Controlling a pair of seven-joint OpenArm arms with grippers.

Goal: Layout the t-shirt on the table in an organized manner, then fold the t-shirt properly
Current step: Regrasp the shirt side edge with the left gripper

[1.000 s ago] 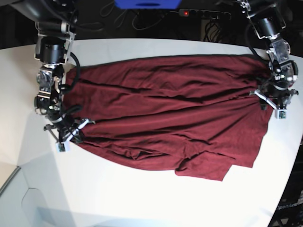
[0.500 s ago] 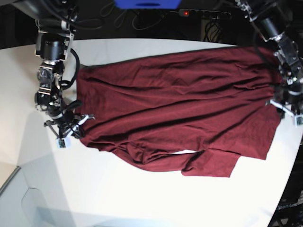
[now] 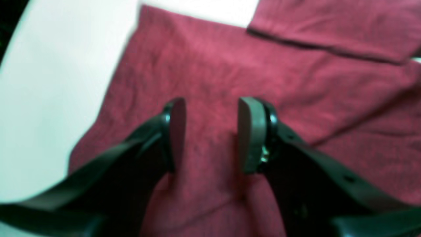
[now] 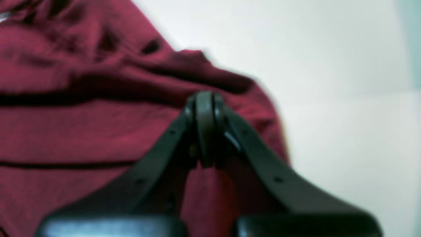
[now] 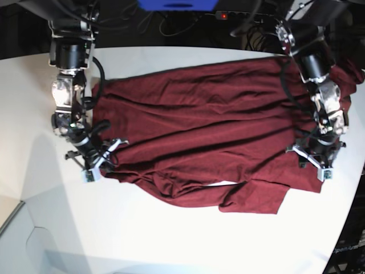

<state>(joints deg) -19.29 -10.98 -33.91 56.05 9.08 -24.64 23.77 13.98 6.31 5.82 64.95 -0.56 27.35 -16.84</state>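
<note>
T-shirt (image 5: 211, 137) cloth lies under both sets of fingers. The left fingers (image 3: 177, 131) stand partly apart, their pads a clear gap from each other, with maroon fabric showing between them; nothing is pinched there, and whether the tips touch the cloth cannot be told. The right fingers (image 4: 204, 112) are pressed fully together at the tips, poised over the shirt's rumpled edge; whether any fabric is caught between them cannot be told from the blurred wrist view. Outward from there, the left gripper (image 5: 315, 158) sits over the shirt's end nearest the counter's curved rim, and the right gripper (image 5: 94, 161) sits at the shirt's opposite end, just at the cloth's border. The shirt is spread lengthwise across the white counter (image 5: 171, 240), wrinkled with long creases, one flap doubled over along the side nearer the camera's bottom edge. Beyond the shirt's far side, a black power strip (image 5: 239, 15) with a red light lies off the counter.
</note>
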